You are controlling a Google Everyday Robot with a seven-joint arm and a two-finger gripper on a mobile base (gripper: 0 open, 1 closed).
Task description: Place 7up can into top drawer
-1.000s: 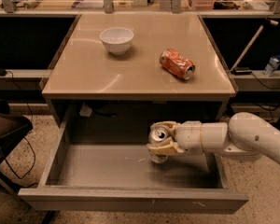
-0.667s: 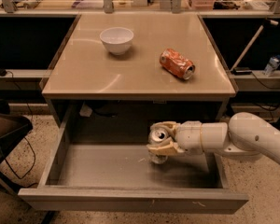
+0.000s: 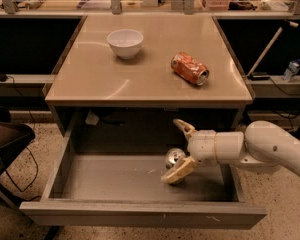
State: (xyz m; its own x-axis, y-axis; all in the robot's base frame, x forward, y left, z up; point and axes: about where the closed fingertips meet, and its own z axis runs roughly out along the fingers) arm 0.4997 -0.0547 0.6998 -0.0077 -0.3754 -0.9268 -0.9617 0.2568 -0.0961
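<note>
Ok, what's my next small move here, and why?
Probably ease the gripper toward the right, away from the 7up can. Its fingers stand open, the can seems to rest on the floor of the top drawer, and the lower finger lies close in front of it, so a slow, level retreat should avoid knocking it.

White arm (image 3: 275, 151) extends in from right, low, forearm near level. At its left end, gripper (image 3: 181, 149), right of centre. Fingers (image 3: 179, 170) spread wide: one angled up, other down.
</note>
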